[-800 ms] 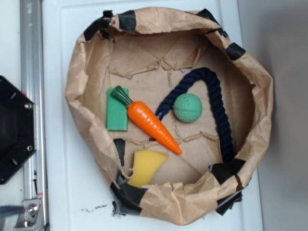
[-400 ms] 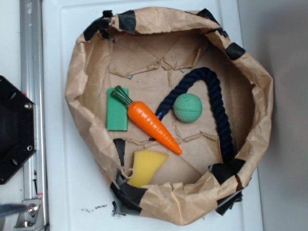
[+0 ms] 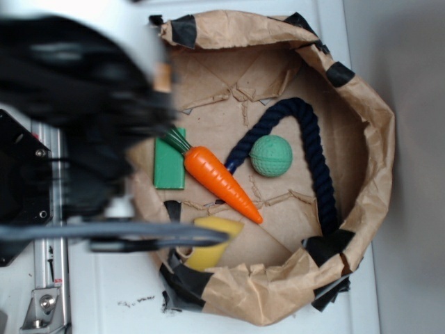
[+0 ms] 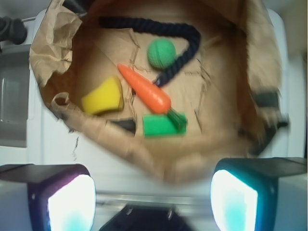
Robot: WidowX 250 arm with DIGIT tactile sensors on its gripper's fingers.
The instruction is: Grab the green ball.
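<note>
Gripper (image 4: 153, 192) is wide open, holding nothing, well short of the green ball (image 3: 270, 156). Ball sits inside the rope (image 3: 314, 156) loop, near the carrot (image 3: 221, 182).

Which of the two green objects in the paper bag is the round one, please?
The green ball, pale mint and dimpled, lying inside the curve of the dark rope. The other, the green block, is flat, darker and rectangular, under the carrot's leafy end.
</note>
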